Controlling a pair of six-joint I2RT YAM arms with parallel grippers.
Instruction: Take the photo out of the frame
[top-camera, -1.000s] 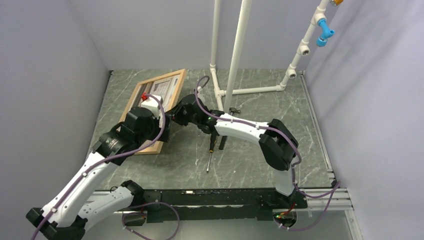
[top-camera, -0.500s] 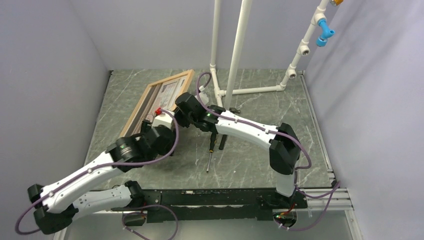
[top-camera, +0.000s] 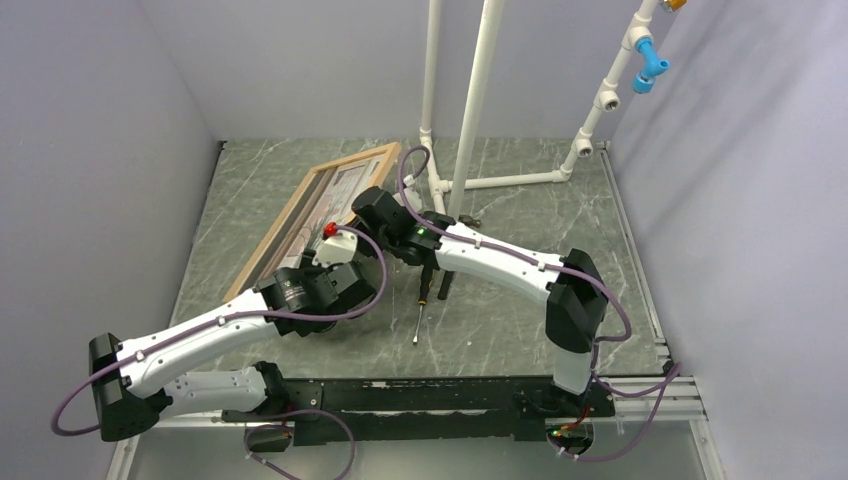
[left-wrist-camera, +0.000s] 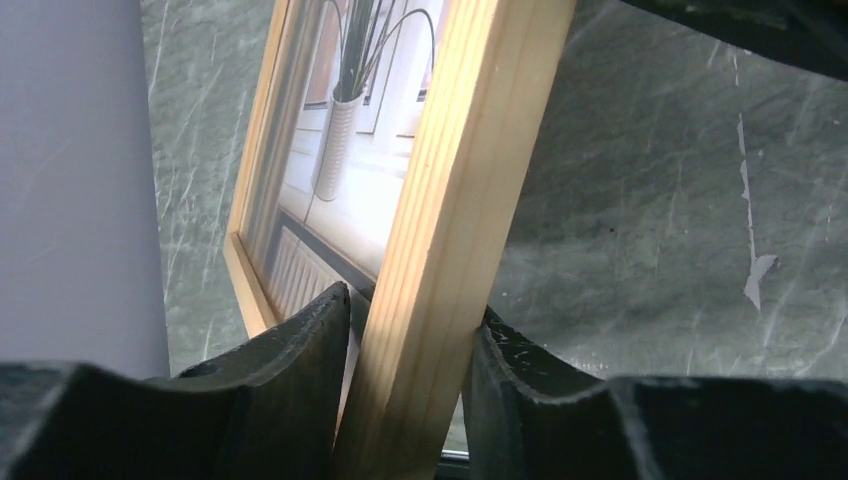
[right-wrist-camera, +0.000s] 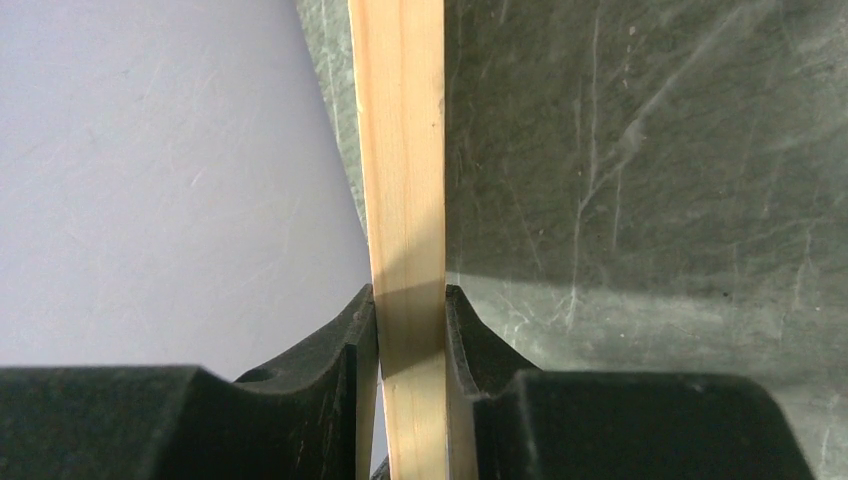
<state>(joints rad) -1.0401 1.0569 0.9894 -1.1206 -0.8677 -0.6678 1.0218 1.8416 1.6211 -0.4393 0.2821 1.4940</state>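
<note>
Count: one frame (top-camera: 272, 238), one photo (top-camera: 338, 190), two claws, one screwdriver (top-camera: 425, 290).

The frame is light wood. It sits left of centre in the top view, running from the upper middle down toward the left. It is tipped up off the green marbled surface (top-camera: 500, 330), not lying flat. The photo is inside the frame, behind its moulding. It shows a ribbed white vase with thin dark grass stems.

My left claw (left-wrist-camera: 410, 320) is partly closed on the frame's lower right rail. One pad lies on the picture side and one on the outer side, and only the outer one touches the wood.

My right claw (right-wrist-camera: 410, 300) is narrowly closed on a rail seen edge-on, which rises straight up from between its pads. In the top view this claw sits at the frame's right side, above my left one.

The screwdriver lies on the surface right of both claws, apart from the frame.
</note>
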